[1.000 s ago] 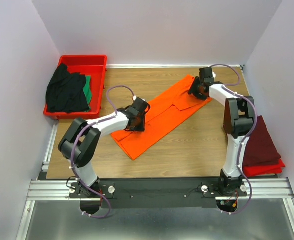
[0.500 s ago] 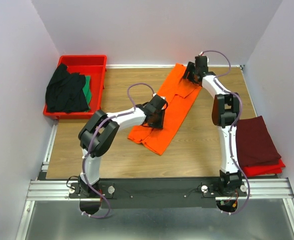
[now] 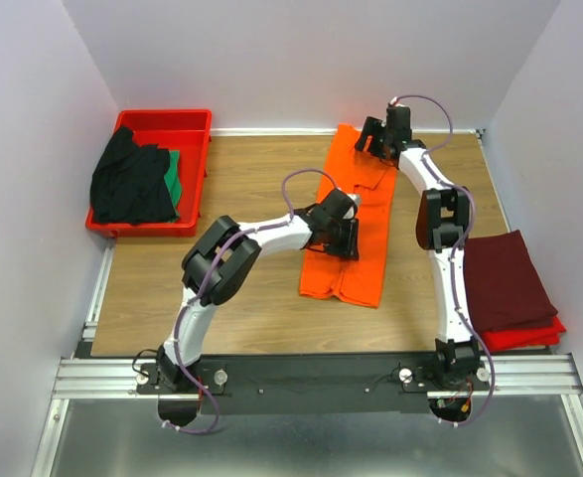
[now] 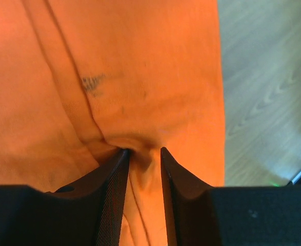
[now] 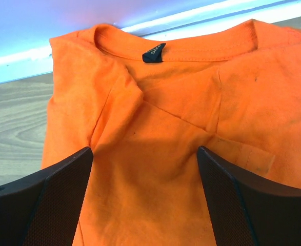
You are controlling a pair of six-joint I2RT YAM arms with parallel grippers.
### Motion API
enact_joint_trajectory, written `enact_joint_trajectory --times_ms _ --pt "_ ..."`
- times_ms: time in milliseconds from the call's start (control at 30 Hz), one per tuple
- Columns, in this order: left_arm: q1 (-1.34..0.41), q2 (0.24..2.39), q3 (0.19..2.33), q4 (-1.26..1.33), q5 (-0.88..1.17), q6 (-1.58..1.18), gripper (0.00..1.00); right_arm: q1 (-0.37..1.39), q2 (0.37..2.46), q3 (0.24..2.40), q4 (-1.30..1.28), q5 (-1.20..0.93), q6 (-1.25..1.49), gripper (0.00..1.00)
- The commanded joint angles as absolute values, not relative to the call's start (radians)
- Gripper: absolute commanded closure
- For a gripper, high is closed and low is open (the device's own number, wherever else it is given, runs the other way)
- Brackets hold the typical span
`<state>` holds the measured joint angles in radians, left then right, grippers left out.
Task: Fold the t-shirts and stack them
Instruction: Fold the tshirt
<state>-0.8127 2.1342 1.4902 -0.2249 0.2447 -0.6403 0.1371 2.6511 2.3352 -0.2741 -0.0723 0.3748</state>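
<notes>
My left gripper point(image 4: 142, 154) is part open on a ridge of the bright orange cloth t-shirt point(image 3: 359, 278). The shirt lies as a long narrow strip in the upper middle of the overhead frame. My right gripper point(image 5: 144, 151) hangs wide apart over the collar, grasping nothing.

I judge two shirts finished: the dark maroon t-shirt point(image 3: 505, 278) sits folded on a bright red one at the right edge. The orange one needs its crosswise folds. The black t-shirt point(image 3: 127, 184) and green t-shirt point(image 3: 175, 177) lie crumpled in the red plastic tray point(image 3: 167, 119), upper left.

The small black neck tag point(image 5: 154, 52) carries writing too small to read.
</notes>
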Motion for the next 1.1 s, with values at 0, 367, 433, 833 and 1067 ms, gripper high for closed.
enact_joint_trajectory --times_ms 0,367,433,833,1067 --pt "-0.850 2.109 1.427 -0.258 0.269 -0.646 0.60 0.138 2.570 2.298 -0.293 -0.103 0.347 0.10" --pt "-0.864 1.921 1.342 -0.268 0.181 -0.603 0.54 0.140 2.356 2.160 -0.301 -0.083 0.327 0.03" --pt "-0.859 1.852 1.342 -0.284 0.138 -0.591 0.53 0.140 2.274 2.071 -0.305 -0.063 0.350 0.03" --pt "-0.672 1.621 1.065 -0.348 -0.017 -0.552 0.58 0.181 1.700 1.225 -0.314 -0.048 0.551 0.21" --pt "-0.675 1.632 0.967 -0.331 -0.005 -0.532 0.60 0.327 1.422 0.862 -0.322 -0.021 0.670 0.32"
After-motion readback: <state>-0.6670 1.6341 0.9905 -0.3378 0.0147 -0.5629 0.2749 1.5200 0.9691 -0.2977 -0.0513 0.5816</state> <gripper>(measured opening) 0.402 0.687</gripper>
